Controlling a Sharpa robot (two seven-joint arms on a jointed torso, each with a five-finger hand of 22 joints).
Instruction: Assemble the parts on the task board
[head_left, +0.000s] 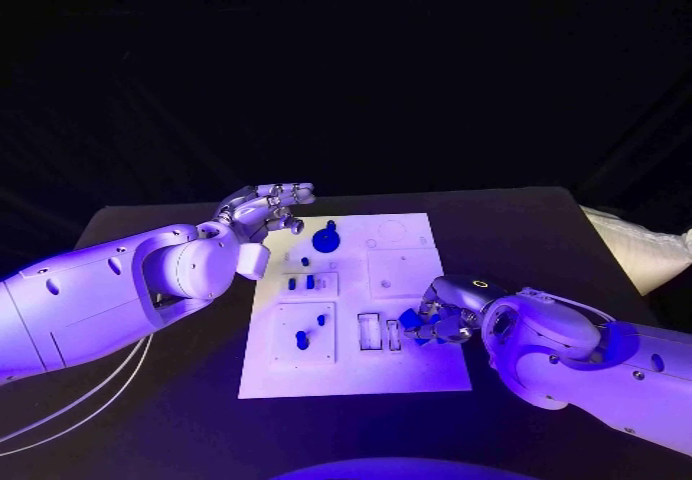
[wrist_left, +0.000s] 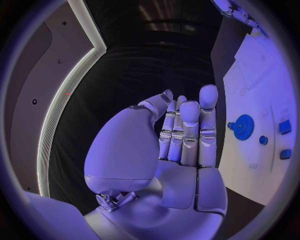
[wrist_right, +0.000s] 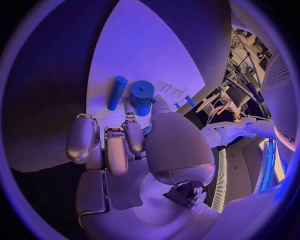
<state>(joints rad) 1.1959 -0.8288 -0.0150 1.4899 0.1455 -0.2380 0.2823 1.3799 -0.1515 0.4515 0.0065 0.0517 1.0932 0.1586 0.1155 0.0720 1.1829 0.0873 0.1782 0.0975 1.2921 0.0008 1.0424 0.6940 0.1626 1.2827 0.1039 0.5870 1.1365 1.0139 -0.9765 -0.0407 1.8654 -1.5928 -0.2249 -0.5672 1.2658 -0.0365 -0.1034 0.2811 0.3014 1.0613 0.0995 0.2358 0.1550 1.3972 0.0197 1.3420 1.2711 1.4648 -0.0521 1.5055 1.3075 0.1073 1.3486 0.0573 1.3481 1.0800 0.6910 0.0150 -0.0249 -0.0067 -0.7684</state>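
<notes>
1. The task board (head_left: 418, 375), a white plate with shallow square recesses, lies between the two hands.
2. The left hand (head_left: 267, 207) hangs at the board's far left corner with its fingers straight, close together and nothing in them.
3. Just beside that hand's fingertips sits a round blue gear (head_left: 327, 240) with toothed rim and central hub, lying flat on the board.
4. The right hand (head_left: 444, 318) is curled at the board's right edge, and small blue parts (head_left: 413, 322) sit at its fingertips; I cannot tell if it grips one.
5. Ahead of those fingers lie a stubby blue cylinder (wrist_right: 142, 95) and a slim blue rod (wrist_right: 116, 92), long axes roughly parallel, pointing away from the palm.
</notes>
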